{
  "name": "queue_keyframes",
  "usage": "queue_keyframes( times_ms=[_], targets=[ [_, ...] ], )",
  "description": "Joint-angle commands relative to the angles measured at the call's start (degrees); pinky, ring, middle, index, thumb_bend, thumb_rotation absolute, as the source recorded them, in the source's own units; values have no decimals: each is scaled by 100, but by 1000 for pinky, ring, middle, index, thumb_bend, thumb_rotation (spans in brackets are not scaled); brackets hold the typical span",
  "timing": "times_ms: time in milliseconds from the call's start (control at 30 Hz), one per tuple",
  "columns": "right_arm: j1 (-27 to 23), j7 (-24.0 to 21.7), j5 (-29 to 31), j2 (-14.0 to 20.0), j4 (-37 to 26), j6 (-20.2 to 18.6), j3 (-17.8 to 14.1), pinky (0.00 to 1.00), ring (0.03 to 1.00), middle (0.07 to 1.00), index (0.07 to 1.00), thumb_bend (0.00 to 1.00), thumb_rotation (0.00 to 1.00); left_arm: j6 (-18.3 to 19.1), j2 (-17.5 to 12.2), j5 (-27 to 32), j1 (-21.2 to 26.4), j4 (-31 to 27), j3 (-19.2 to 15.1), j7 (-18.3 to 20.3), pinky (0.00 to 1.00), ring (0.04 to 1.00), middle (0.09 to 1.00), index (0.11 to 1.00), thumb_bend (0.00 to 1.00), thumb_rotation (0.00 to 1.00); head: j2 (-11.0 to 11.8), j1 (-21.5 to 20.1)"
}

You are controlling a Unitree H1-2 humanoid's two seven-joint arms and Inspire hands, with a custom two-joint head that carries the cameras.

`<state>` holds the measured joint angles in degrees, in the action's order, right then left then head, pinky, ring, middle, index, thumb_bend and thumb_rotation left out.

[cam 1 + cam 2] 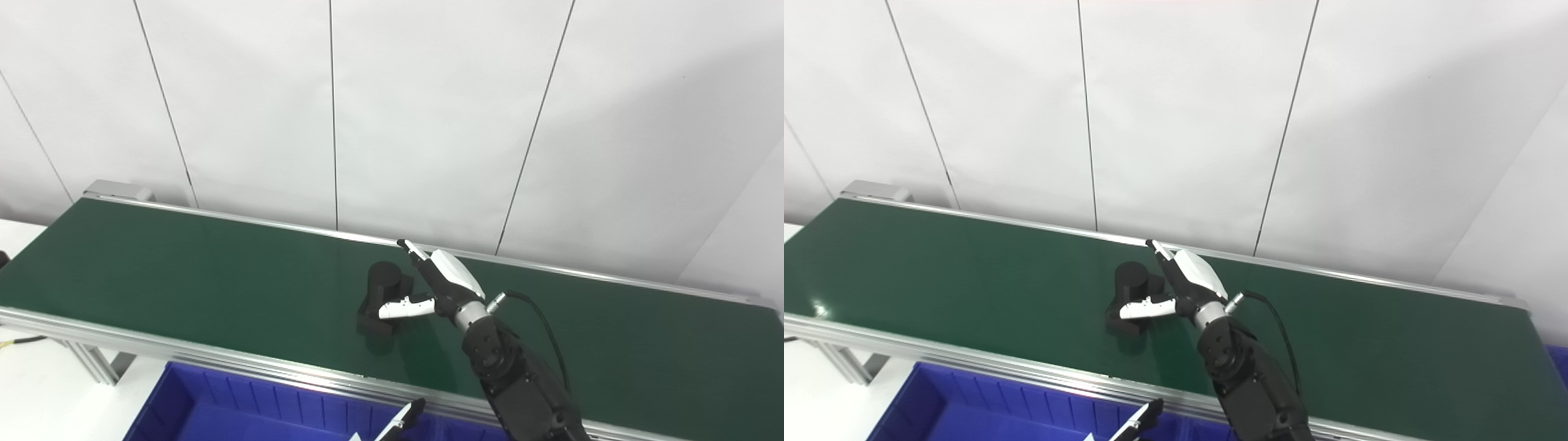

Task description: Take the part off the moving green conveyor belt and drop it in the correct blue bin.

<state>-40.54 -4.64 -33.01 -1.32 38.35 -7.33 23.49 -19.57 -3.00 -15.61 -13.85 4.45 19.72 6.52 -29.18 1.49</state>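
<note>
Your right hand [438, 285] is out over the green conveyor belt [184, 269] at frame center, fingers spread around the black part [383, 288], thumb in front of it and the other fingers behind; you can't tell from here whether they're touching it. The part sits on the belt. Your left hand [401, 421] barely pokes in at the bottom edge over the blue bin [245, 407]; you can't tell its state.
</note>
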Motion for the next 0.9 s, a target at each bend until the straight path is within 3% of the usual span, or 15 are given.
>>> queue_keyframes(
  times_ms=[0, 333, 533, 600, 633, 700, 767, 867],
  targets=[
    [-331, 194, -61, -98, -18, 144, 51, 900, 929, 977, 991, 1000, 538, -37, 61, -53, -24, -215, 27, -49, 866, 959, 989, 984, 929, 800, -8, 9],
    [-523, 735, -102, -237, 892, 318, 278, 912, 922, 962, 976, 990, 497, -70, 94, -180, -99, -316, 78, -95, 848, 949, 985, 987, 918, 808, -69, 21],
    [-518, 1133, 152, -369, 1339, 584, 146, 755, 814, 885, 885, 829, 284, -67, 99, -223, -105, -358, 89, -101, 857, 949, 983, 989, 911, 801, -94, 18],
    [-499, 1315, 247, -403, 1475, 778, 68, 546, 603, 609, 743, 621, 59, -51, 110, -226, -109, -371, 85, -107, 860, 951, 985, 987, 919, 806, -98, 17],
    [-494, 1440, 267, -416, 1548, 890, 48, 535, 590, 586, 733, 606, 47, -36, 116, -227, -108, -372, 82, -107, 860, 951, 985, 987, 919, 806, -99, 10],
    [-471, 1725, 294, -444, 1675, 1120, 13, 371, 430, 504, 543, 537, 9, -11, 118, -217, -104, -373, 79, -95, 870, 960, 990, 991, 923, 807, -97, 4],
    [-473, 1936, 312, -476, 1802, 1247, -14, 311, 366, 486, 505, 523, 2, -15, 120, -201, -89, -363, 73, -89, 871, 962, 992, 992, 923, 807, -103, -6],
    [-464, 2099, 365, -511, 1864, 1297, -69, 302, 367, 436, 528, 512, 0, -11, 120, -157, -70, -340, 65, -73, 874, 962, 992, 992, 922, 802, -98, -14]
  ],
)
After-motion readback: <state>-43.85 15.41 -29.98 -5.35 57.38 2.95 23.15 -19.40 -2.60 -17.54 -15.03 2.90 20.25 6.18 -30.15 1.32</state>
